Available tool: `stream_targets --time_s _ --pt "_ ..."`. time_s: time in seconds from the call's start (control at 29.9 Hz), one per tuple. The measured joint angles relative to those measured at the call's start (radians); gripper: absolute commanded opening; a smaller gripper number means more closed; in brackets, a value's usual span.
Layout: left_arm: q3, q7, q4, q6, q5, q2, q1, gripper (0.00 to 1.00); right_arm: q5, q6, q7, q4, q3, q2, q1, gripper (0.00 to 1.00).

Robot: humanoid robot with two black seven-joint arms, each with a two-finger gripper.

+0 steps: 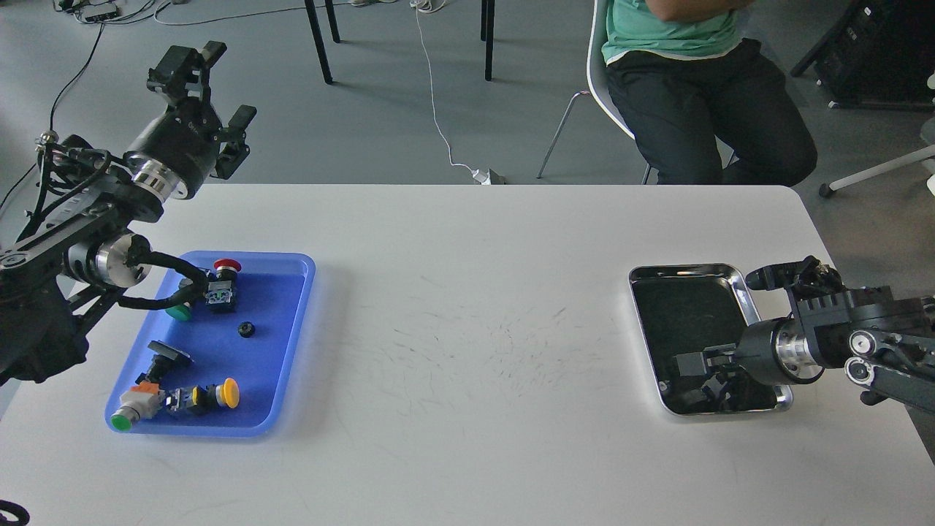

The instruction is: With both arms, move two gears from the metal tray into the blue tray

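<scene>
White table (pixel 467 307) seen from the robot's head, with the blue tray (pixel 299 307) at the left and the metal tray (pixel 730 272) at the right, the two well apart. One gear (pixel 247 330), a small black toothed wheel, lies on the floor of the blue tray, right of centre and clear of the other contents. Around it in the blue tray are several push-button switches: a red-capped switch (pixel 226 266) at the far side, a green-capped one (pixel 178 313) just left of it and partly hidden by a cable loop, a black-topped one (pixel 168 356) lower down, and along the near edge a green-and-orange switch (pixel 131 409) next to a yellow-capped switch (pixel 219 394). The left gripper (pixel 219 91) is raised above the far-left corner of the table, beyond the blue tray, its two fingers spread apart and holding nothing. The right gripper (pixel 697 372) reaches in from the right, low over the near part of the metal tray; it appears dark against the reflective floor, so whether its fingers are parted or closed cannot be told, and no second gear can be made out there. A seated person (pixel 701 95) is partly visible beyond the far edge of the table
</scene>
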Motion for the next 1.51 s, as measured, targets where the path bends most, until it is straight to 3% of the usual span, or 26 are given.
stream_targets --time_s 0.13,0.23,0.3,0.54,0.9,1.2,1.51 --pt "0.0 0.0 0.0 0.0 0.0 0.0 0.0 0.98 0.0 0.002 0.0 -0.003 -0.013 0.004 0.009 0.42" --pt "0.0 0.0 0.0 0.0 0.0 0.0 0.0 0.98 0.0 0.003 0.0 -0.003 -0.031 0.005 0.024 0.32" --pt "0.0 0.0 0.0 0.0 0.0 -0.001 0.0 0.98 0.001 0.003 0.001 -0.002 -0.039 0.005 0.034 0.19" --pt "0.0 0.0 0.0 0.0 0.0 -0.001 0.0 0.98 0.015 0.012 0.0 -0.001 -0.044 0.006 0.049 0.02" --pt "0.0 0.0 0.001 0.0 0.0 0.001 -0.002 0.98 0.054 0.026 0.002 0.015 -0.044 -0.003 0.127 0.02" --pt "0.0 0.0 0.001 0.0 0.0 0.0 -0.002 0.98 0.317 0.035 0.011 0.174 -0.041 -0.017 0.253 0.02" --pt "-0.001 0.0 0.0 0.002 0.0 -0.004 -0.003 0.98 0.513 -0.117 0.027 0.137 -0.047 0.253 0.274 0.02"
